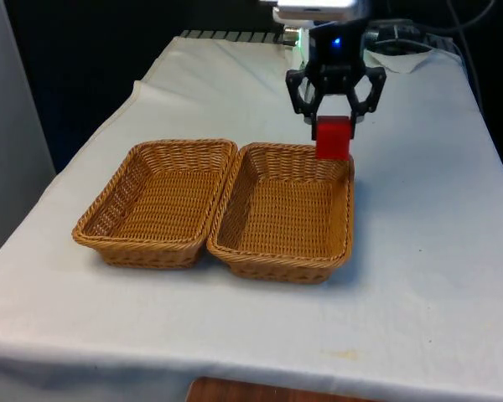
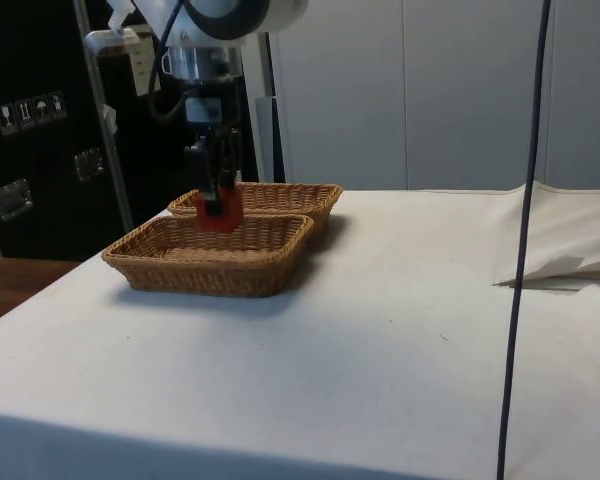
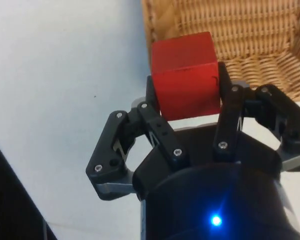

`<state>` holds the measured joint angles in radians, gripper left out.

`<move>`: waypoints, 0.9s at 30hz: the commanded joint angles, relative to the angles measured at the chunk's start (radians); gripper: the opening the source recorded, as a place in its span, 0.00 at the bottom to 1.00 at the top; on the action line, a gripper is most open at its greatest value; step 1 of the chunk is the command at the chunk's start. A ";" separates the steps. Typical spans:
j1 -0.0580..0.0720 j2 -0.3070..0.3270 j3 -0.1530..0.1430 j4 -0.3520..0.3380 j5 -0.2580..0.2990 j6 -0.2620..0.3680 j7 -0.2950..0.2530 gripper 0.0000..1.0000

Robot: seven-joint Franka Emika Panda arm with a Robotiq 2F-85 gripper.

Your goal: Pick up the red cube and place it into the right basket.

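Observation:
My black gripper [image 1: 334, 120] is shut on the red cube [image 1: 334, 138], holding it in the air just above the far rim of the right basket [image 1: 235, 205]. From the side, the red cube [image 2: 221, 211] hangs over the near basket [image 2: 210, 270], with the gripper [image 2: 218, 190] coming straight down on it. The wrist view has the red cube [image 3: 186, 75] pinched between both fingers [image 3: 152, 122], partly over the wicker basket [image 3: 240, 35] and partly over the white cloth.
A second wicker basket [image 1: 101, 218] sits touching the right one, on the front view's left. White cloth [image 1: 419, 276] covers the table; a cable [image 2: 520, 260] hangs at the side view's right.

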<state>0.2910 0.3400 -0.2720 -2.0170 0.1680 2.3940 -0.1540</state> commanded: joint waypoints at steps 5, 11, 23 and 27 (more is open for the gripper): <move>-0.014 0.011 -0.020 0.013 0.013 -0.012 -0.044 0.02; -0.018 0.027 -0.052 0.025 0.018 -0.015 -0.079 0.02; -0.030 0.089 -0.117 0.081 0.044 -0.028 -0.157 0.02; -0.036 0.117 -0.141 0.110 0.060 -0.035 -0.189 0.02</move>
<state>0.2660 0.4550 -0.4210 -1.9140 0.2200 2.3710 -0.3340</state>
